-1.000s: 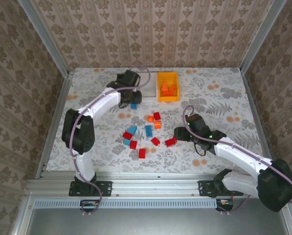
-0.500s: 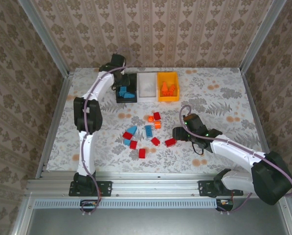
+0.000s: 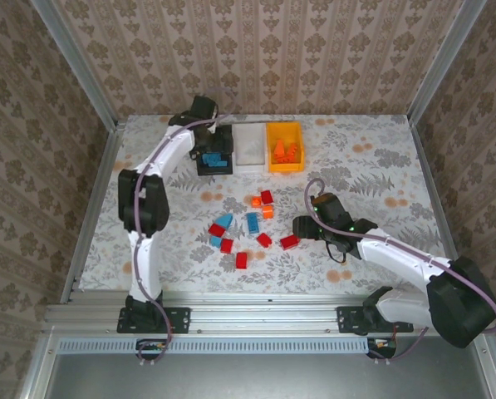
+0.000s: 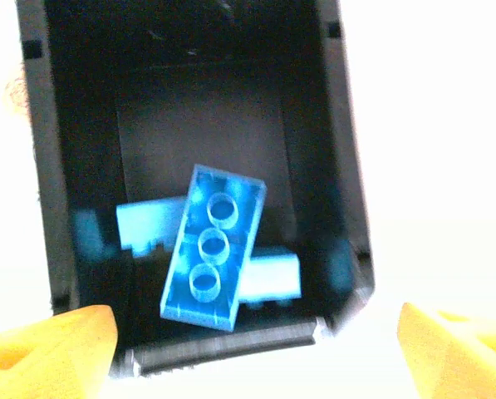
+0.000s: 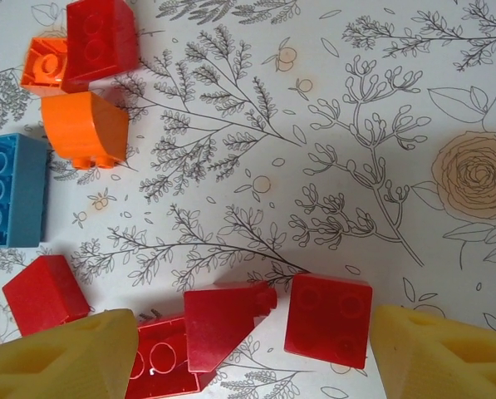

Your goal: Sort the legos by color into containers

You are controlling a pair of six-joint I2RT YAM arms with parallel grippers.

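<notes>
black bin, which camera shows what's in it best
The left wrist view: it looks straight down into the black bin, where a blue brick with three hollow tubes showing lies tilted across paler blue pieces. The top external view shows the bin small and distant, with just a blue patch inside.

Reference: the middle container point(image 3: 249, 155). The left container point(image 3: 215, 169), holding legos point(image 4: 213, 253), adjoins its left side; the right container point(image 3: 285, 169) adjoins its right side. In front of it lie the loose legos point(image 3: 252, 222).

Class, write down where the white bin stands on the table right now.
In the top view, the white bin stands at the far edge of the table, in a row between the black bin and the orange-yellow bin.
</notes>
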